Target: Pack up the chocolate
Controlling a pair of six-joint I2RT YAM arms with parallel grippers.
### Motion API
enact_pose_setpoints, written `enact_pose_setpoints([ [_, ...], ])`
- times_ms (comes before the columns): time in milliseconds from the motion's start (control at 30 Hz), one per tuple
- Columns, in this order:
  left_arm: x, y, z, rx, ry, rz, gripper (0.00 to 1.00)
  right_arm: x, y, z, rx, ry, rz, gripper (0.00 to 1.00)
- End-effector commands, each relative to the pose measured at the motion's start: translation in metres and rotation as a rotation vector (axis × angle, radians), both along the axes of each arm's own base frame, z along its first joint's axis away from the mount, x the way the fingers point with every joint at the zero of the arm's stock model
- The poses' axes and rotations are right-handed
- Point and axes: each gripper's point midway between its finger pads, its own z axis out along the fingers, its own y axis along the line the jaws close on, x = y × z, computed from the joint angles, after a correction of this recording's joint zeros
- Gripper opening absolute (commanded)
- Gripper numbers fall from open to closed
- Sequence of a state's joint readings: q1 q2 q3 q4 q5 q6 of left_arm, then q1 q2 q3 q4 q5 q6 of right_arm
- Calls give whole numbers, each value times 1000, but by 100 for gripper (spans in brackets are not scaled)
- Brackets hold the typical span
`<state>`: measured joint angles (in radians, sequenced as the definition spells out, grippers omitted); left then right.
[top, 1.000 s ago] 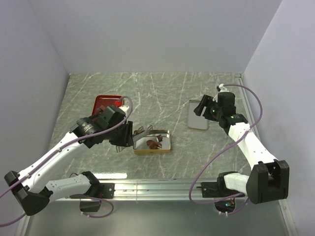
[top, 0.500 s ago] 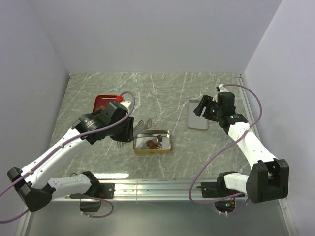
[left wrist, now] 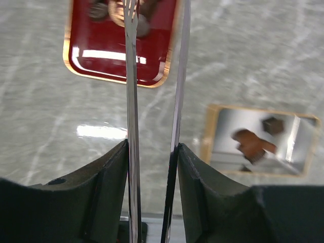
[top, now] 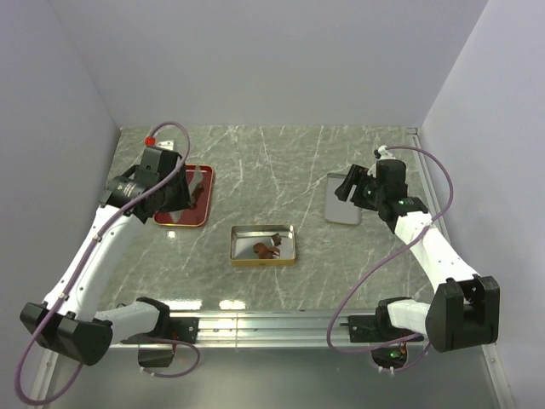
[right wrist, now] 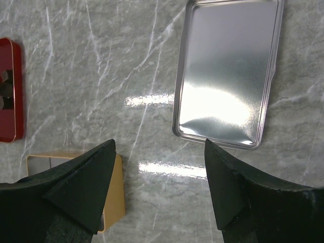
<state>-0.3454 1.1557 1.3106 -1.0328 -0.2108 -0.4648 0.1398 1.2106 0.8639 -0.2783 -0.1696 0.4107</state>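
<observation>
The chocolate shows as small dark brown lumps in two places. A few lie in the open gold tin (top: 264, 245), such as the chocolate lump (top: 266, 249), also in the left wrist view (left wrist: 249, 143). More lumps (left wrist: 98, 9) lie blurred at the far end of the red tray (top: 184, 198). My left gripper (top: 173, 192) is shut on metal tongs (left wrist: 131, 76), whose tips reach over the red tray (left wrist: 121, 50). My right gripper (top: 352, 187) is open and empty above the table, near the silver lid (top: 343, 199).
The silver lid (right wrist: 228, 71) lies flat at the right, inner side up. The gold tin's corner (right wrist: 117, 195) and the red tray's edge (right wrist: 9, 91) show in the right wrist view. Walls close the table on three sides.
My left arm has swung back and left with the tongs, from beside the gold tin to over the red tray. The right arm has not moved.
</observation>
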Motion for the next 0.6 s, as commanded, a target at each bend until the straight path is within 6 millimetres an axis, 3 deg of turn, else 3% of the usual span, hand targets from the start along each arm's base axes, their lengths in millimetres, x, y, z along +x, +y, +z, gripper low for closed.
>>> enact_pose_setpoints([
  [0,12,25,-3,119,-27,64,48,3,3,22,-1,-60,7,78],
  [133,24,30,-1,141,-83,79,48,1,2,21,6,-63,0,78],
  [567,15,24,-55,160,29,-3,49,-1,-1,22,1,-69,-20,78],
])
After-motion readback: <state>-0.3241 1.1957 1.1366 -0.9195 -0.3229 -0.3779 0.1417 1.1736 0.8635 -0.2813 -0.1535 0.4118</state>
